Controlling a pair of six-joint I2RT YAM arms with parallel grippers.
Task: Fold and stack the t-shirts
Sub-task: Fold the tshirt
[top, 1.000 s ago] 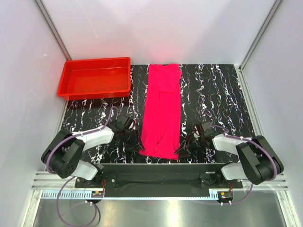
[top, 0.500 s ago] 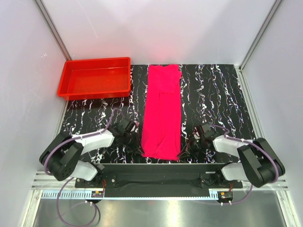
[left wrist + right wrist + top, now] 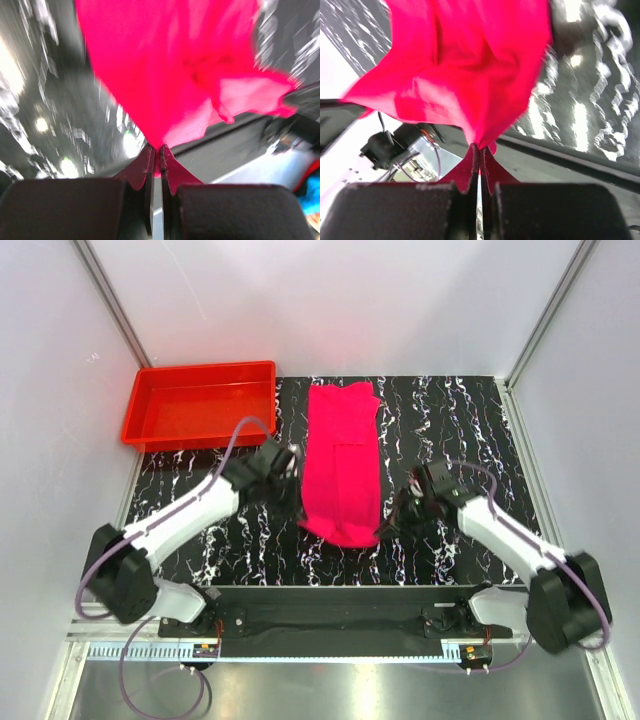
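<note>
The magenta-pink t-shirt [image 3: 341, 455] lies as a long narrow strip down the middle of the black marbled table, collar end at the far side. Its near hem is raised off the table. My left gripper [image 3: 299, 516] is shut on the near left corner of the hem. My right gripper [image 3: 384, 528] is shut on the near right corner. In the left wrist view the cloth [image 3: 175, 60] hangs from the pinched jaws of the left gripper [image 3: 157, 151]. The right wrist view shows the same: cloth [image 3: 470, 65] bunched into the closed tips of the right gripper [image 3: 480, 148].
A red plastic tray [image 3: 205, 367] stands at the far left of the table, with nothing in it. White walls close in the left, right and back sides. The arm bases and a black rail run along the near edge [image 3: 340, 595].
Both grippers have closed on the near hem corners and moved away from the bases toward the back. The hem has risen off the table and travelled with them.
</note>
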